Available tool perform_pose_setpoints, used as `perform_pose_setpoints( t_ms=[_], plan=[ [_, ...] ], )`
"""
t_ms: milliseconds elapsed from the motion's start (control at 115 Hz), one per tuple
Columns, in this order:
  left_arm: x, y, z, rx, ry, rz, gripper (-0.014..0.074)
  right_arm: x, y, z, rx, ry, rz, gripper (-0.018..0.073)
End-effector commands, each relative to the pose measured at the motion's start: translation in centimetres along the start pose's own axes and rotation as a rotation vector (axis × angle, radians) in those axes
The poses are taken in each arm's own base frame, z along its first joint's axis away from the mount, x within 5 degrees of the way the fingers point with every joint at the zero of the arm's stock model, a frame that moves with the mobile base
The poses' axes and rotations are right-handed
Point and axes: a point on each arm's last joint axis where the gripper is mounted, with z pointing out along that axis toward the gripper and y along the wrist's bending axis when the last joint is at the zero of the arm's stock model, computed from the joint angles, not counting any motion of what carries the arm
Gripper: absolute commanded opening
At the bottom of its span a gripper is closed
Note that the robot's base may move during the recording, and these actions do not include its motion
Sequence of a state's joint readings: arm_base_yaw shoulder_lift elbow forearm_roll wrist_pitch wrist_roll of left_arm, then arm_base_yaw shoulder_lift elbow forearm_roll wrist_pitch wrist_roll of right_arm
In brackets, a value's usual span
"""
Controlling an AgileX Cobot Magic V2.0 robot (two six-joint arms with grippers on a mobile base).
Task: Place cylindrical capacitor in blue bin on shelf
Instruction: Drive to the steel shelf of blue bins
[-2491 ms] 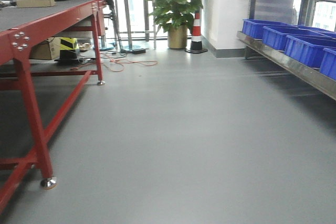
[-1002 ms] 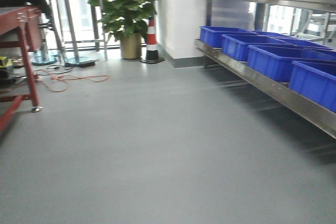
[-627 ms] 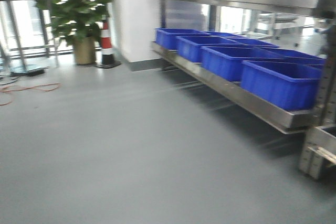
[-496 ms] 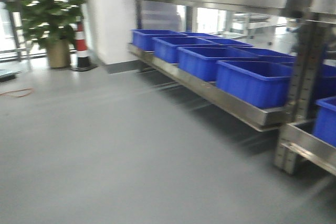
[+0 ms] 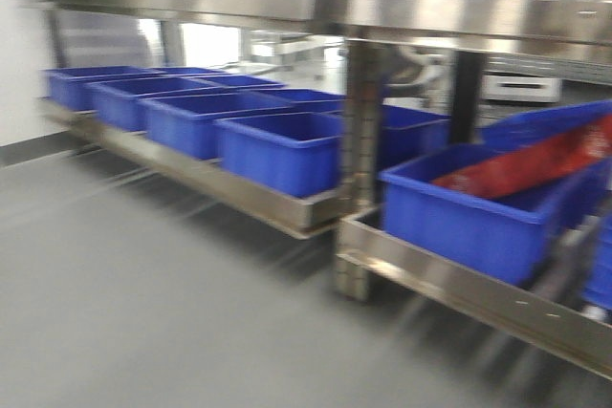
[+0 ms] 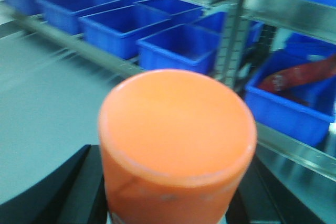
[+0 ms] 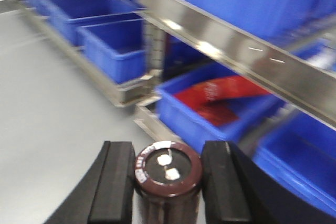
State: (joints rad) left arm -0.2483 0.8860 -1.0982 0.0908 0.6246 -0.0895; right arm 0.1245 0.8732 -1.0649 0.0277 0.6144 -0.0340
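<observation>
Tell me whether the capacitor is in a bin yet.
Not yet. The cylindrical capacitor sits upright, clamped in the right hand, short of the shelf.

Tally along the shelf [image 5: 316, 212]: bins, a packet, two cylinders.
Four blue bins [image 5: 277, 152] in the near row of the left section, with more behind, too blurred to number. At least two more on the right, one holding one red packet [image 5: 521, 167]. One cylindrical capacitor [image 7: 168, 169]. One orange cylinder [image 6: 177, 140].
</observation>
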Motion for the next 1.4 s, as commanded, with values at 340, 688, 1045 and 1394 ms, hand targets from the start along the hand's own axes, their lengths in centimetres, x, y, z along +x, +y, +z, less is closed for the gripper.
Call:
perform_pose_setpoints(
  t_ms=[340, 688, 1045, 1394],
  plan=[
    [-0.36, -0.15, -0.23, 0.009, -0.033, 0.002, -0.0111, -0.28, 0.0, -0.24, 0.001, -0.032, -0.003, -0.0162],
    [-0.36, -0.15, -0.23, 0.009, -0.033, 0.002, -0.0111, -0.28, 0.0, -0.24, 0.001, -0.032, -0.003, -0.0162],
    [-0.36, -0.15, -0.23, 0.009, -0.033, 0.002, -0.0111, -0.28, 0.0, -0.24, 0.001, -0.032, -0.003, -0.0162],
    [-0.36, -0.15, -0.23, 0.009, -0.033, 0.002, -0.0111, -0.28, 0.0, -0.24, 0.001, -0.032, -0.003, -0.0162]
  ],
)
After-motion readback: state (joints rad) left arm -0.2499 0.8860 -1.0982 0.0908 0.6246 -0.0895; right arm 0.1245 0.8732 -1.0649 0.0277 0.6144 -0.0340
